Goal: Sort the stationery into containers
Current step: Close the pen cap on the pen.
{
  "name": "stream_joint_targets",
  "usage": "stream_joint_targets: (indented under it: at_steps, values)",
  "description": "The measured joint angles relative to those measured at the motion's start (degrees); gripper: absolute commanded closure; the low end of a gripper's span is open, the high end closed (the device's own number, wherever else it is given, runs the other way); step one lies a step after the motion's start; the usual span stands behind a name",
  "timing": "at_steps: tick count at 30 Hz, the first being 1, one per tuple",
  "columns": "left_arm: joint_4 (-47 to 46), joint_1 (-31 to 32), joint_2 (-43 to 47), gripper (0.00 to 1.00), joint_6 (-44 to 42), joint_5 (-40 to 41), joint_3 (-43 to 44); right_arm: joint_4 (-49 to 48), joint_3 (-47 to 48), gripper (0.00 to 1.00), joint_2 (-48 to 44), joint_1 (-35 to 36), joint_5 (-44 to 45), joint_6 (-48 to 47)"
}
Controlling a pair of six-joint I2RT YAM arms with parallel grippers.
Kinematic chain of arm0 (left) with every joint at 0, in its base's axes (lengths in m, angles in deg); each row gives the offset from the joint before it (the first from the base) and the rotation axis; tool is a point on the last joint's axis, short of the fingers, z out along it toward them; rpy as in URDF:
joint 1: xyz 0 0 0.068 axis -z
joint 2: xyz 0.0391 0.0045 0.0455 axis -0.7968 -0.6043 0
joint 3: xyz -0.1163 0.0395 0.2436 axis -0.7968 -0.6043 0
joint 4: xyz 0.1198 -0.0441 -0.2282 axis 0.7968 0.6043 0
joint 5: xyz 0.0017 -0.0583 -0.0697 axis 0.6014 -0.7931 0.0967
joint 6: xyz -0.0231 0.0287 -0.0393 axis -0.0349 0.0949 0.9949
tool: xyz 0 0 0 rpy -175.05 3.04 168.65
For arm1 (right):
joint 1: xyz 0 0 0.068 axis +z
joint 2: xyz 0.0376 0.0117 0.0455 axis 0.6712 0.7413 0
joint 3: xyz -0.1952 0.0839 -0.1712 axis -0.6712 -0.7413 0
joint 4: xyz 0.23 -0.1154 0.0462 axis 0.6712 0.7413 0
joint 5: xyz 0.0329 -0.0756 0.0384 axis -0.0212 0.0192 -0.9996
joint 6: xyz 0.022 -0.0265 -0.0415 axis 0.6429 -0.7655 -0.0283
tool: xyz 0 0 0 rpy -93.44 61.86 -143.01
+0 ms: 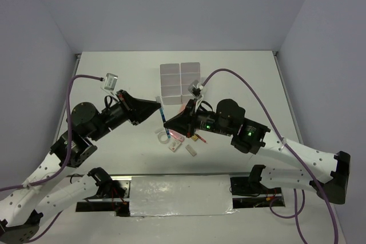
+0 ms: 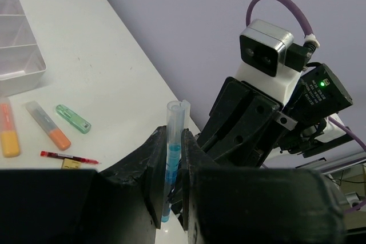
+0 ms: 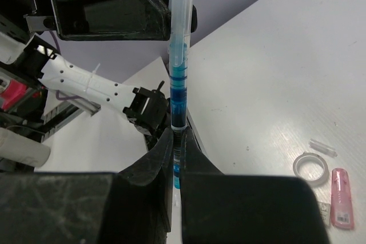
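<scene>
A thin blue pen (image 1: 162, 110) with a clear barrel hangs in the air between both arms, just in front of the containers (image 1: 180, 78). My left gripper (image 1: 158, 104) is shut on its capped end; the left wrist view shows the pen (image 2: 171, 158) pinched between the jaws of that gripper (image 2: 173, 136). My right gripper (image 1: 166, 122) is shut on the other end; in the right wrist view the pen (image 3: 178, 84) rises out of this gripper (image 3: 178, 136). The white containers (image 2: 17, 55) show empty compartments.
On the table lie two orange highlighters (image 2: 7, 134) (image 2: 48, 125), a green highlighter (image 2: 73, 119) and a red pen (image 2: 68, 156). A clear tape ring (image 3: 310, 167), a pink eraser (image 3: 340, 205) and a small clear cap (image 3: 323, 147) lie under the right arm.
</scene>
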Motion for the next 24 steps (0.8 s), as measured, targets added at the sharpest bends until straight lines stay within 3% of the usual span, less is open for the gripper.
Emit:
stream_joint_targets:
  at_steps: [12,24]
  values:
    - [-1.2,-0.3,-0.1,1.0,-0.1,-1.0,-0.7,-0.5,-0.2,1.0,-0.6,0.0,1.2,-2.3]
    - [-2.6,-0.3,-0.1,1.0,-0.2,-2.1,-2.4,-9.8,-7.7,1.0,-3.9,-0.4,1.7,0.1]
